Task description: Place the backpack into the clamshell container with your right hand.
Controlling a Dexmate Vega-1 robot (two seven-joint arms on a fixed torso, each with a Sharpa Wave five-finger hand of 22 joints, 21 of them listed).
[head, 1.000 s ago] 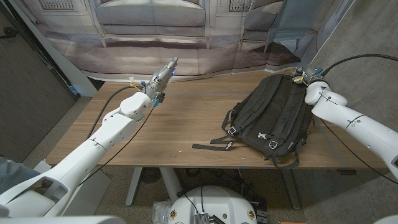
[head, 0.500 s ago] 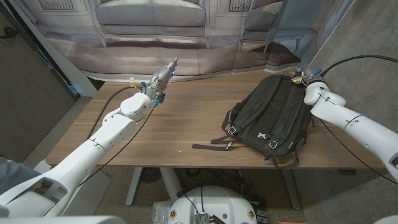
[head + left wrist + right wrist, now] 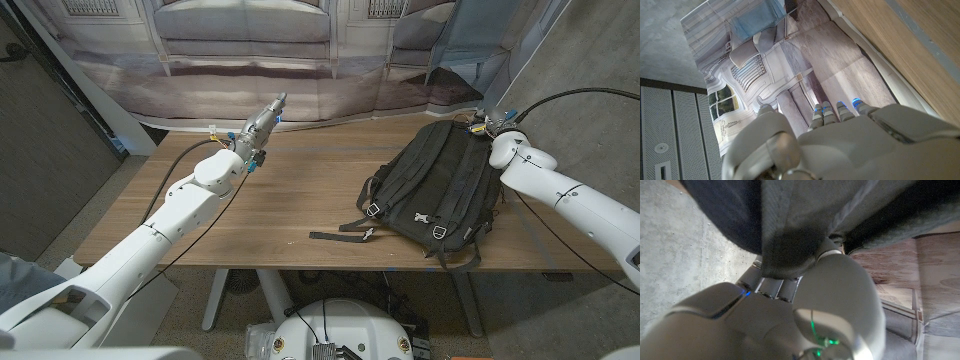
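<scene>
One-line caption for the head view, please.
Black fabric backpack lies on the wooden table; right hand at its top.

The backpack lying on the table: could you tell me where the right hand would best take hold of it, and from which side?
Probably at the top end of the backpack, the far edge by the right hand. The pack lies flat, straps up, its top pointing away from the robot, so coming in from the far right corner should suit. In the right wrist view dark fabric drapes over the fingers.
</scene>
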